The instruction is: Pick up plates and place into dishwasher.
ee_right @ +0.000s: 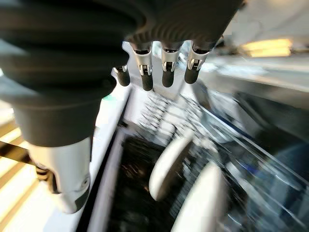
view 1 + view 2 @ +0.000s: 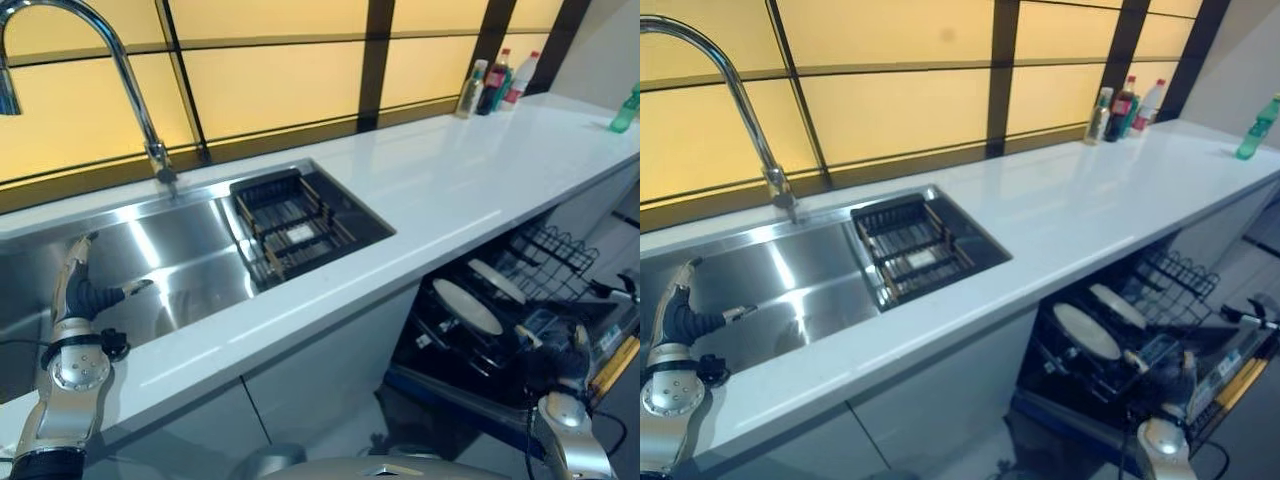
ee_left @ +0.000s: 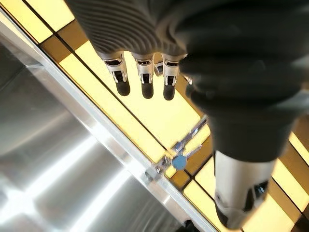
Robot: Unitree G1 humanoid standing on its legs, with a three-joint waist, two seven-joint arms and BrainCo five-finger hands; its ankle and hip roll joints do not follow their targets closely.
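Observation:
Two white plates (image 2: 467, 305) (image 2: 497, 280) stand on edge in the lower rack of the open dishwasher (image 2: 560, 250) under the counter at the right; the right wrist view has them as pale ovals (image 1: 169, 166). My right hand (image 2: 556, 366) hovers just in front of that rack, fingers (image 1: 166, 72) straight and holding nothing. My left hand (image 2: 84, 292) hangs over the steel sink (image 2: 180, 260) at the left, fingers (image 3: 145, 82) straight and empty.
A black dish rack (image 2: 290, 225) sits in the sink's right end, and a tall curved faucet (image 2: 130, 80) rises behind the sink. A white countertop (image 2: 450, 170) runs to the right, with bottles (image 2: 495, 80) at the back and a green bottle (image 2: 627, 108) at the far right.

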